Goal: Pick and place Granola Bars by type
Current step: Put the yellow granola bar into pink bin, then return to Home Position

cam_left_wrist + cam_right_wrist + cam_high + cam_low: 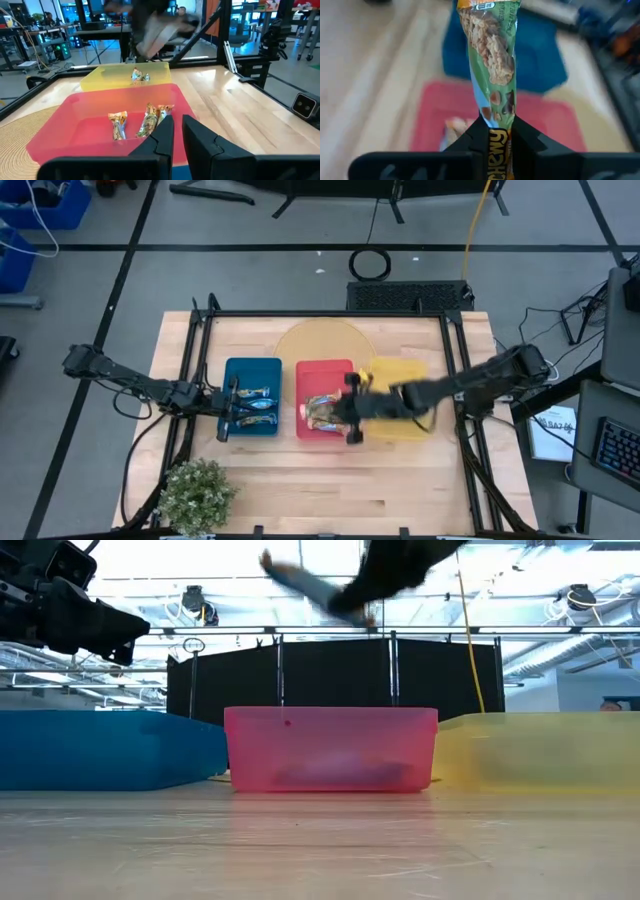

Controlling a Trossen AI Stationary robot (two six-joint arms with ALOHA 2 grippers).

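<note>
My right gripper [352, 408] is over the right side of the red tray [325, 370], shut on a green-and-orange wrapped granola bar [490, 55]. The bar also shows blurred in the low view [300, 582], high above the trays. My left gripper [177, 132] hovers over the blue tray [232, 370], fingers close together and empty. Blue-and-white bars [253, 406] lie in the blue tray. Orange-and-gold bars [145, 122] lie on the red tray's floor. Bars lie in the yellow tray [400, 370]. My right gripper pinches the bar's orange "Chewy" end [496, 136] between its two fingers. The arm reaches in from the table's right. The bar sticks out past the fingertips, in line with the fingers, lifted clear above the red tray.
The three trays stand side by side mid-table: blue, red, yellow. A round woven mat [320, 340] lies behind them. A potted plant [195, 495] stands at the near left corner. A black frame [200, 360] borders the table. Bare wood shows near the front edge.
</note>
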